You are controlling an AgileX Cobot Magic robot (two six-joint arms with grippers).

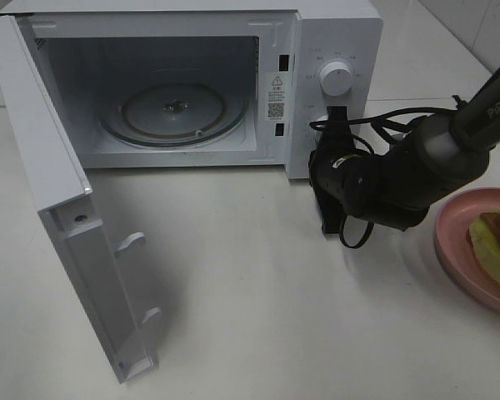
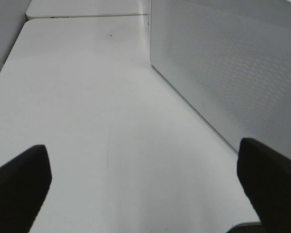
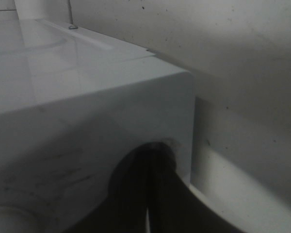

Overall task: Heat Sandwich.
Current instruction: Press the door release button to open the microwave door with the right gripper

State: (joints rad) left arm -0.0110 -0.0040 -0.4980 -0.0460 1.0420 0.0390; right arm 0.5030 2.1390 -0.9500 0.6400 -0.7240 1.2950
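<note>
The sandwich (image 1: 498, 240) lies on a round pink plate (image 1: 454, 229) at the right edge of the high view, well apart from the microwave (image 1: 342, 33). The frame cuts it off, so I see only part of it: white bread with an orange-brown crust, a pale yellow-green face toward the oven, and a thin reddish-brown line between. It is smaller than its plate, which shows a wide bare rim.

Counting what is here: one sandwich, one plate, one microwave, and one door (image 1: 58, 217) swung fully open on the left. The door's inner edge has two latch hooks. Inside the cavity sits one glass turntable (image 1: 173, 112). On the control panel I can make out one white knob (image 1: 336, 79).

My right gripper (image 3: 157, 150) is clenched with nothing between its fingers. Its tips are up at the front panel just below the knob, near the oven's corner (whether they actually touch it I cannot tell). My left gripper (image 2: 143, 145) is spread wide and holds nothing — its two dark fingers (image 2: 19, 182) hang over the bare white table (image 1: 258, 275), beside the microwave's open door.
</note>
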